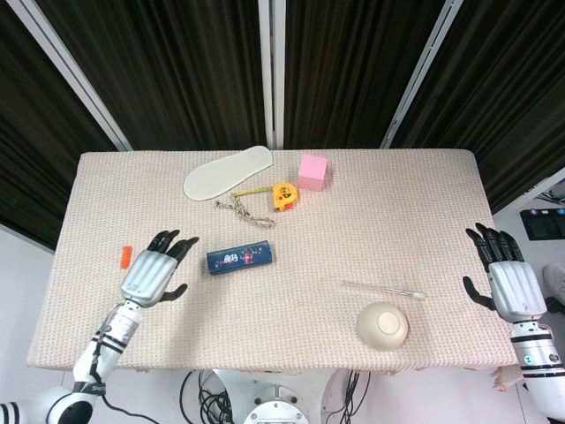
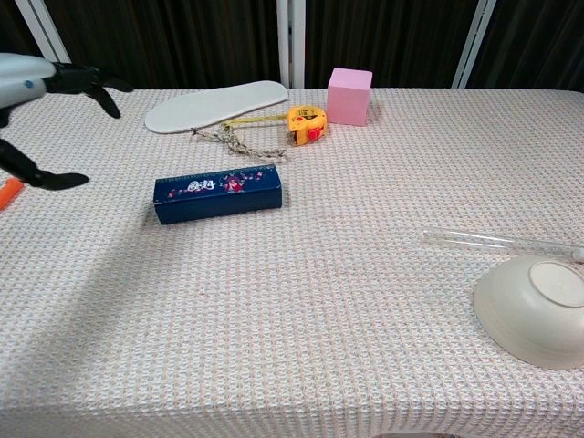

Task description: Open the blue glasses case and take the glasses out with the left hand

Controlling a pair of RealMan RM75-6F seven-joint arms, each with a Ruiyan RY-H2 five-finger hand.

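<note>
Closed blue glasses case (image 1: 241, 258) centre-left on the counter (image 1: 380, 221), left hand (image 1: 152, 275) just beside it with fingers spread, right hand (image 1: 508, 283) at the right edge, fingers apart, both empty

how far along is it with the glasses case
Nothing is done yet: the long blue glasses case lies closed on the woven tablecloth. In hand: the left hand hovers open just beside it, not touching. Left: opening it and lifting the glasses out. The right hand waits at the table edge.

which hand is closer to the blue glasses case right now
Left. The left hand hovers open just to the left of the blue glasses case, not touching it. The right hand sits at the table's far right edge, well beyond the upturned bowl.
</note>
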